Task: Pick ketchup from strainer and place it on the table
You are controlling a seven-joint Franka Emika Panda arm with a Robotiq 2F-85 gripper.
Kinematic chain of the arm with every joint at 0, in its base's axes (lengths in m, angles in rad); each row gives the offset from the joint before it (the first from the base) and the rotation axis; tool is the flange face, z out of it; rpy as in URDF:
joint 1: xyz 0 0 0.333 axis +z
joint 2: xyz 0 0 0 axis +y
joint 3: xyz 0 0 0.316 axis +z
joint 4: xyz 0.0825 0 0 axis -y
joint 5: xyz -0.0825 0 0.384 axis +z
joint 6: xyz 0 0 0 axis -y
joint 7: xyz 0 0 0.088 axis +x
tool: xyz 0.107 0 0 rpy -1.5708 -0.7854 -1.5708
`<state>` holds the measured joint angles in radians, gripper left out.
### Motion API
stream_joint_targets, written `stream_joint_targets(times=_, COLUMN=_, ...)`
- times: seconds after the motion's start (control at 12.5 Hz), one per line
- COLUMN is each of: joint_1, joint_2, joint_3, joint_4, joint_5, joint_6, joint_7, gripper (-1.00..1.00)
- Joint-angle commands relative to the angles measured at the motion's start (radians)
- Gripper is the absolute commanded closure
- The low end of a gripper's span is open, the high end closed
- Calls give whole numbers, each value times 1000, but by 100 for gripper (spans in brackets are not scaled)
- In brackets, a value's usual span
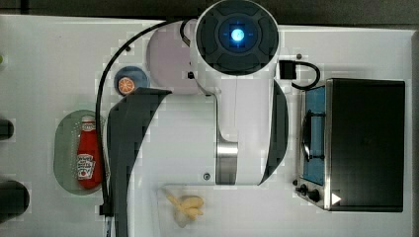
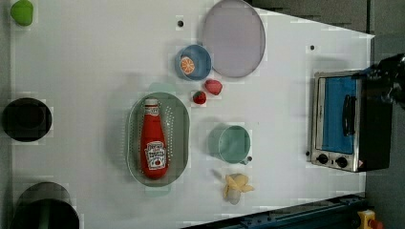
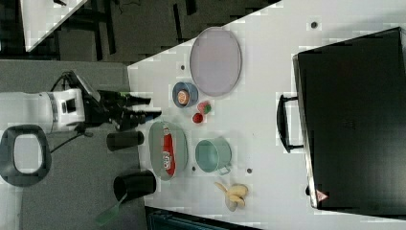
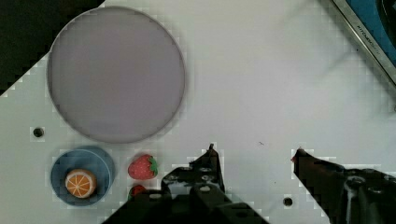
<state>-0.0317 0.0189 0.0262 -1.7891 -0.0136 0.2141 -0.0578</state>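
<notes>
Hovering above the table (image 4: 261,93) with nothing held: gripper (image 4: 255,150), its two fingers spread well apart, bare white surface between them. Just beside one finger, a strawberry (image 4: 142,167) and a blue bowl (image 4: 100,163) with an orange slice inside; a second strawberry half covered by the finger, so hard to judge.

Lying flat on its side inside the strainer (image 2: 184,119), apart from the gripper: the ketchup (image 2: 154,143), white cap toward the blue bowl, label facing up.

Possible trouble from here, as a judgement only:
- Slipping or rolling out of the jaws, because of the round smooth body lying flat.
- Tipping down at the heavy end, if pinched at the thin neck instead of the wide middle.
- Hitting the raised rim with a fingertip when coming down, and so pushing or lifting the light strainer together with the bottle.
- Knocking the green cup (image 2: 234,143) or the strawberries when setting down, if placed on the crowded side; safer toward the open part of the table on the left view's upper left.

Further away: a grey plate (image 2: 234,38), some yellow peel (image 2: 236,187) and a small oven (image 2: 341,126), all well apart from the bottle.

Hard to make out or hidden:
- In the top view, one side of the strainer covered by the dark arm and its cable.
- Full or empty bottle, impossible to tell.
- Two black cups (image 2: 26,119) at the table edge, the lower one cut off in the left view
</notes>
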Motion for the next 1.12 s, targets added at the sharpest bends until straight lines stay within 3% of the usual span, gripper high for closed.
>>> stream_joint_targets(times=0.08, joint_1=-102, joint_2=-264, joint_3=83, joint_4=-145, joint_5=48, joint_6=-146, joint_7=30, gripper=-59)
stream_joint_targets(times=0.24, joint_1=-94, joint_2=-252, joint_3=126, joint_4=-145, joint_5=48, joint_6=-146, joint_7=30, gripper=-99)
stream_joint_targets(times=1.12, joint_1=-71, joint_2=-73, joint_3=614, joint_4=-155, joint_5=48, joint_6=29, joint_7=31, gripper=-100)
